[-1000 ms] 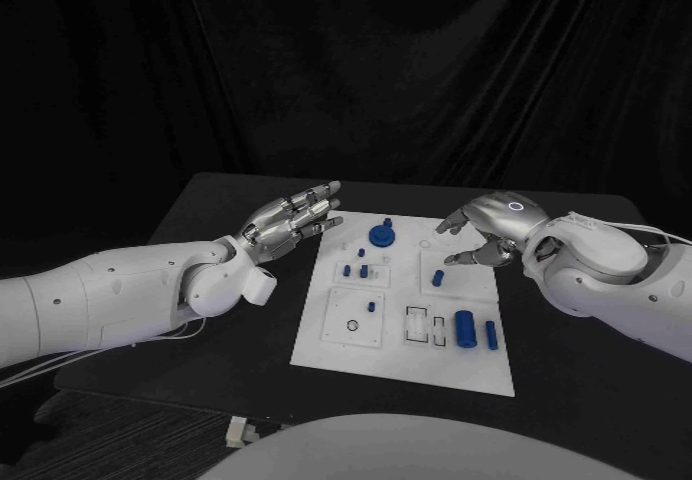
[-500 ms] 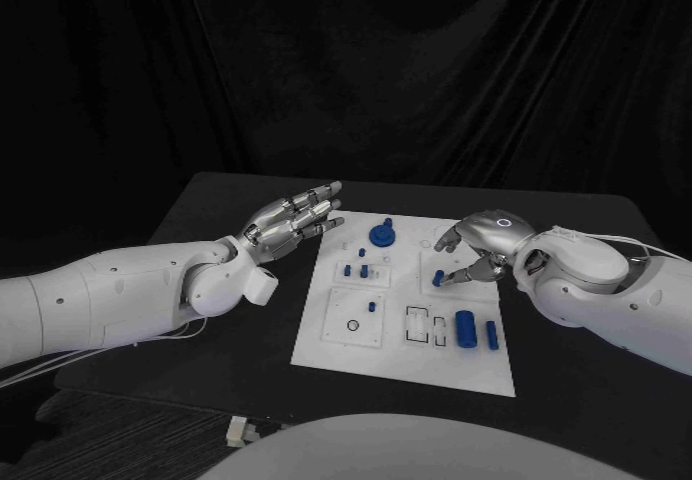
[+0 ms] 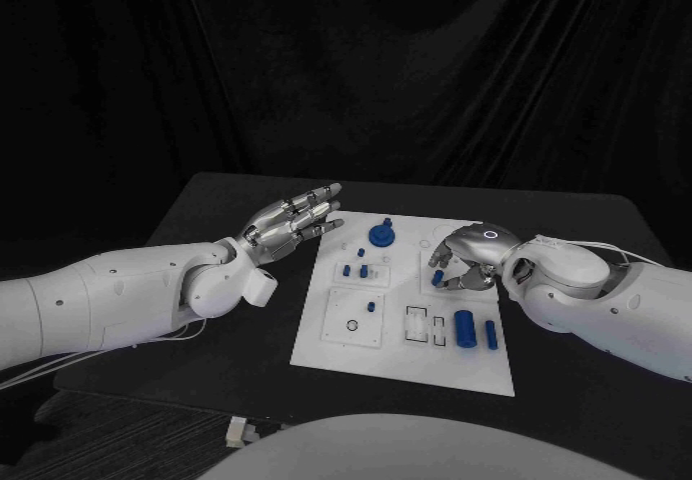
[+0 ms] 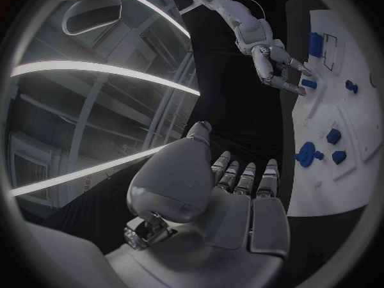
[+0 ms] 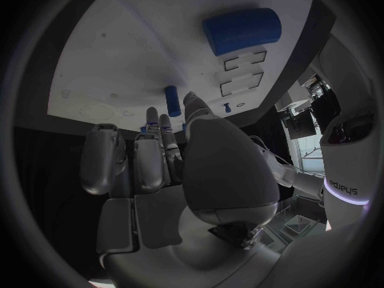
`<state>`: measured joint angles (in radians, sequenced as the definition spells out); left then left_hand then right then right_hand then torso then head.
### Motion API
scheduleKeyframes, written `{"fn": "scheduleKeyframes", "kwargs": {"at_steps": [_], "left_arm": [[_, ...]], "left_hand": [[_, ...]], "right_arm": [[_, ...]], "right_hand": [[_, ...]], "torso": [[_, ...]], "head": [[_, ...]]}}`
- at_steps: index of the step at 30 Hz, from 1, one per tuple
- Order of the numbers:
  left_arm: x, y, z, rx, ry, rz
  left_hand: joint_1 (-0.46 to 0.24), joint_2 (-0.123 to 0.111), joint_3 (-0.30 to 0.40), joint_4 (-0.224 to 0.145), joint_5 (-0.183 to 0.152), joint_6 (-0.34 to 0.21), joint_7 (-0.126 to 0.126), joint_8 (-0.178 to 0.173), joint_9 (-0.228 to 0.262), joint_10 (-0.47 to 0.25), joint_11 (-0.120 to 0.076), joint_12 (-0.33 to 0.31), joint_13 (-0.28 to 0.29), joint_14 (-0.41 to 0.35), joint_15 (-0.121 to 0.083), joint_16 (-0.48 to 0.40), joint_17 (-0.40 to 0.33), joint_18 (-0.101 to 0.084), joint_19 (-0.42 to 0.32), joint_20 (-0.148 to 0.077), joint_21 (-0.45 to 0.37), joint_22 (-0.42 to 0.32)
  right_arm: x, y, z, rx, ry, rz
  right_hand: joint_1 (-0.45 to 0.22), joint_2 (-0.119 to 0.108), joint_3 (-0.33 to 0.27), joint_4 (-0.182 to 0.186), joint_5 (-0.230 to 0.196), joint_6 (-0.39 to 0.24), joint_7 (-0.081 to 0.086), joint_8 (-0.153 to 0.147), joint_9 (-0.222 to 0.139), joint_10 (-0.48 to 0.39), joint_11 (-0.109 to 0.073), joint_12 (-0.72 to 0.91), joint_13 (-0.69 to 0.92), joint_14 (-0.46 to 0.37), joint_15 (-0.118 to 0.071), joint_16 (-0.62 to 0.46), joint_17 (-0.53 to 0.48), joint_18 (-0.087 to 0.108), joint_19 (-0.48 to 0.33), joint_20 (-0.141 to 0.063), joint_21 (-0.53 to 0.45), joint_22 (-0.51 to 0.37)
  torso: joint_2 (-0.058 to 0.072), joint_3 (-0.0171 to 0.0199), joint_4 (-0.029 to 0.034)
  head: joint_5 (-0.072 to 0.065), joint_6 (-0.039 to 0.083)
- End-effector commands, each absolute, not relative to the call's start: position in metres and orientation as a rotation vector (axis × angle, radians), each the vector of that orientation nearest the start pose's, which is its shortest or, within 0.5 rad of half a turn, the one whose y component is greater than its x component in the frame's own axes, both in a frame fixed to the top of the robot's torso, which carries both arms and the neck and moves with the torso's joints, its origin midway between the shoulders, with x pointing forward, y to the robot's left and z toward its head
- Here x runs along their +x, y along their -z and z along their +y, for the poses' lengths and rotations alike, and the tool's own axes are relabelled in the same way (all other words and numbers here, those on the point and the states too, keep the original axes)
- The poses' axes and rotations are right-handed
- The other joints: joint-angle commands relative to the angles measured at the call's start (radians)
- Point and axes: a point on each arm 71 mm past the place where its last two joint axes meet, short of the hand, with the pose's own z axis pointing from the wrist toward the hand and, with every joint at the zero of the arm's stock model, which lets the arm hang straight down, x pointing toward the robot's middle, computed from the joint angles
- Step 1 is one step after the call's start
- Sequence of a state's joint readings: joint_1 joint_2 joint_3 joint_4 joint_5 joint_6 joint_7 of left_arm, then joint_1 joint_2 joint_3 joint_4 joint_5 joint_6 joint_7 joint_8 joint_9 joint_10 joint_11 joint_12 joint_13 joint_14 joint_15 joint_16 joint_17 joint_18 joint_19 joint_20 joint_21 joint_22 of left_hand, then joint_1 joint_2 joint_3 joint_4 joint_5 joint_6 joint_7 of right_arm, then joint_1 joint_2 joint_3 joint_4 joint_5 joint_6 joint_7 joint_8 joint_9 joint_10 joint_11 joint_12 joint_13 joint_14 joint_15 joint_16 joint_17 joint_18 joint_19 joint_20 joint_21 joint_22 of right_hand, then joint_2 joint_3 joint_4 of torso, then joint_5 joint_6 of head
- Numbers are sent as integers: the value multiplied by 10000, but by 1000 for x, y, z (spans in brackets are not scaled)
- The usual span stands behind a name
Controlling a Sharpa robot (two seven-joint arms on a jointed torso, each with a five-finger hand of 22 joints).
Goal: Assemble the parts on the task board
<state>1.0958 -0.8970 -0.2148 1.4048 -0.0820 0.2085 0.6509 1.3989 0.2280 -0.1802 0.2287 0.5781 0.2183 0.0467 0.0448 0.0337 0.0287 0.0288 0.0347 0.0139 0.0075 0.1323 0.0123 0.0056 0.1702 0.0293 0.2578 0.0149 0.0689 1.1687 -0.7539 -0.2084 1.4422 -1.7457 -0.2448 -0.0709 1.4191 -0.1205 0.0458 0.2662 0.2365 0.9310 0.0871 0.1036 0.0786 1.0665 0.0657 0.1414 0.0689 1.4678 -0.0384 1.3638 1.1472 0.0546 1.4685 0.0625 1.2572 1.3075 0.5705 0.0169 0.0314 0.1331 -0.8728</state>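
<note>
Below us, the black table [image 3: 231, 205] carries the white task board [image 3: 411, 350], backed by dark curtains [image 3: 433, 90]. Our left hand [image 3: 296, 218] hovers beside the board, fingers spread and empty. Our right hand [image 3: 464, 258] curls down over small blue parts [image 3: 366, 271]; we cannot tell whether it holds one.

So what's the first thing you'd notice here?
The white board in the middle of the black table, dotted with small blue parts. Then the two silver robot hands: the right robot hand bends down over the board's far right side, and the left robot hand hangs open beside its left edge.
</note>
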Motion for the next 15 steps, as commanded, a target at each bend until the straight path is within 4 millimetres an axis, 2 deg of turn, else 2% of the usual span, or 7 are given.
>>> {"fn": "scheduleKeyframes", "kwargs": {"at_steps": [1, 3, 4, 11, 15], "left_arm": [[441, 272, 248, -10115, 19394, 15755], [441, 272, 248, -10119, 19400, 15754], [441, 272, 248, -10121, 19402, 15750], [440, 273, 249, -10143, 19373, 15731], [440, 274, 250, -10165, 19347, 15740]], "left_hand": [[100, 20, 7, -50, 47, 93, -1, 43, 8, 34, -18, 40, 8, 14, 92, 42, 10, 104, 4, 45, 37, 3], [100, 20, 7, -50, 47, 94, 0, 44, 8, 33, -16, 39, 8, 14, 93, 42, 10, 104, 4, 47, 36, 1], [100, 20, 7, -50, 47, 94, 0, 44, 8, 33, -16, 39, 8, 14, 93, 42, 10, 104, 4, 47, 36, 1], [100, 23, 8, -50, 48, 83, 1, 43, 6, 33, -12, 40, 7, 13, 96, 40, 9, 104, 0, 49, 34, -10], [100, 23, 8, -50, 48, 81, 1, 42, 5, 33, -12, 40, 7, 12, 97, 40, 9, 104, -1, 49, 33, -12]], "right_arm": [[458, 269, -171, -6114, -5464, 17871], [458, 270, -170, -6149, -5492, 17893], [458, 270, -170, -6163, -5504, 17901], [459, 273, -169, -6223, -5576, 17912], [459, 273, -169, -6233, -5650, 17837]], "right_hand": [[200, 42, 44, -116, 262, 116, 9, 12, 2, 107, 9, 56, 5, 357, -60, 81, 16, 114, 336, -48, 20, 1753], [267, 77, 77, -163, 436, 134, 4, 7, -1, 141, 10, 53, 0, 354, -58, 82, 7, 113, 333, -46, 23, 1754], [347, 118, 130, -210, 670, 171, 5, 10, 0, 179, 7, 49, -5, 346, -59, 74, -18, 116, 324, -44, 8, 1751], [425, 142, 212, -231, 662, 653, 6, 204, 93, 473, -41, 118, 10, 342, -63, 91, -9, 117, 311, -46, 2, 1749], [637, 202, 378, -296, 731, 1182, 3, 441, 259, 673, -87, 120, -1, 337, -66, 94, -20, 119, 299, -49, -11, 1746]], "torso": [[-3, -3, 1], [-3, -2, 0], [-2, 0, -1], [2, 0, 0], [-1, 0, -4]], "head": [[-12, 2], [-16, 2], [-15, 2], [3, 2], [27, 2]]}}
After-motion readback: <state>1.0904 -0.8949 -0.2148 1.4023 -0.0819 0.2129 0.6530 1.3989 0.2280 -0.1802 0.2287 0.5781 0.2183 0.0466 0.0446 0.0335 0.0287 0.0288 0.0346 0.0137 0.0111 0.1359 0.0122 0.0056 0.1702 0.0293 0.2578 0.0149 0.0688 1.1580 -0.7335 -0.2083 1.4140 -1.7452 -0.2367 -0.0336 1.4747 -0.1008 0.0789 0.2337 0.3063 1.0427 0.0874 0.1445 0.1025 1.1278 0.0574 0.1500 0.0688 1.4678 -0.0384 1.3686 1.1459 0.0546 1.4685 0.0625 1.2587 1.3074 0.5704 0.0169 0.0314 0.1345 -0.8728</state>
